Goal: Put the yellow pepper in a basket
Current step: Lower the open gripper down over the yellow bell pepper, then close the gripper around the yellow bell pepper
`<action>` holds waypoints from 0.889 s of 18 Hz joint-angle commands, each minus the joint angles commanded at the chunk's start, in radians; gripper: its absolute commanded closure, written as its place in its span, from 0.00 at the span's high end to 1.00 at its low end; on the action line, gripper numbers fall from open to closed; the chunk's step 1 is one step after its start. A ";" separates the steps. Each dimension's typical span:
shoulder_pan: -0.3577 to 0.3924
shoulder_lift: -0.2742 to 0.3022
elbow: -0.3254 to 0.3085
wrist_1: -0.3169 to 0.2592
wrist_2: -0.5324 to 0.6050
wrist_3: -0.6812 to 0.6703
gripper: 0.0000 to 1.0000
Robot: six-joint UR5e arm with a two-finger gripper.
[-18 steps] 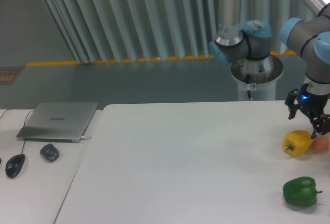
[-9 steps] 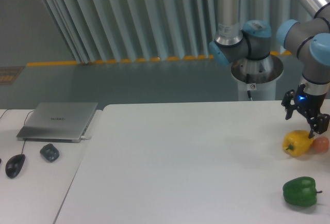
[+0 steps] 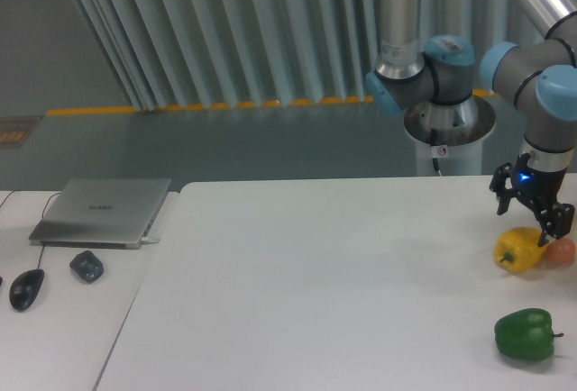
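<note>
Camera view: fixed, facing the white surface (image 3: 315,274).
Yellow pepper (image 3: 519,250): on the surface's right side, lying tilted, long axis roughly left-right.
Claw (image 3: 530,212): spread wide, empty, just above the pepper.
Neighbours: orange-pink ball (image 3: 562,251) touching its right; green pepper (image 3: 524,333) nearer the camera.

One fixed view — raised, looking across the table (image 3: 297,265) toward the arm's base (image 3: 448,125) — mid-distance, arm cropped at right.
</note>
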 joint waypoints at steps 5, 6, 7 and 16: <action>-0.002 -0.012 -0.009 0.031 0.000 0.000 1.00; -0.002 -0.017 -0.009 0.032 0.000 0.000 1.00; -0.003 -0.020 -0.009 0.037 0.002 -0.002 1.00; -0.038 -0.051 -0.009 0.066 0.029 -0.051 1.00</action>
